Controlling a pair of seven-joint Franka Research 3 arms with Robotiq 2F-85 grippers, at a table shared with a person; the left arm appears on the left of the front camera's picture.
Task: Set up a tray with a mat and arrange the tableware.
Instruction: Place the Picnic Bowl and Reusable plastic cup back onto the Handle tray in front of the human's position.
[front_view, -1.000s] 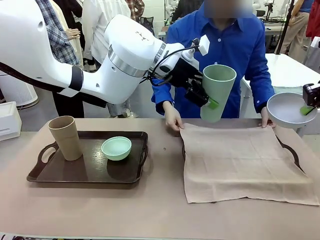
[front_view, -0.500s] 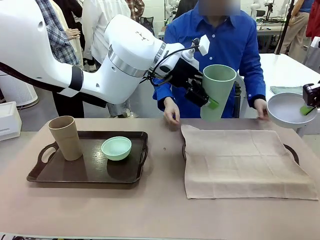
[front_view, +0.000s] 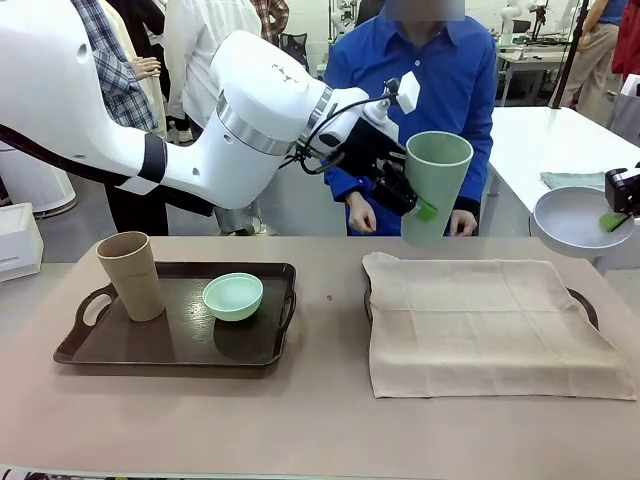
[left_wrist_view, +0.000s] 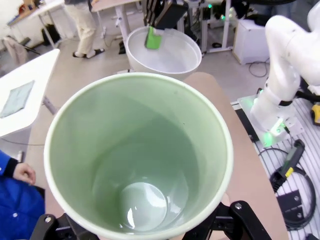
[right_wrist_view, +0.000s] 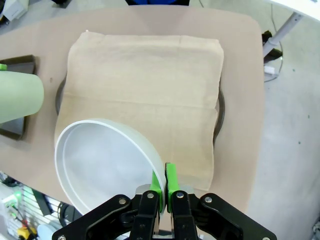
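Note:
My left gripper (front_view: 415, 205) is shut on the side of the pale green cup (front_view: 435, 185), holding it upright in the air above the mat's far edge. The left wrist view looks down into that cup (left_wrist_view: 140, 165). The beige mat (front_view: 490, 320) lies flat over the right-hand dark tray (front_view: 588, 305). At the right edge, my right gripper (front_view: 612, 220) is shut on the rim of the white bowl (front_view: 572, 222), holding it in the air; the pads (right_wrist_view: 171, 180) pinch the bowl (right_wrist_view: 100, 160) over the mat (right_wrist_view: 145, 85). On the left tray (front_view: 175, 355) stand the tan cup (front_view: 130, 275) and the mint-green bowl (front_view: 233, 296).
A person in a blue shirt stands at the far side, hands (front_view: 360, 215) hanging at the table's edge behind the mat. Bare tabletop (front_view: 330, 400) lies between the two trays and along the front. A white side table (front_view: 560, 140) stands at the back right.
The person's hands have let go of the mat's far corners and drawn back off the table. The mat now lies smoothed over the tray. Both arms held still.

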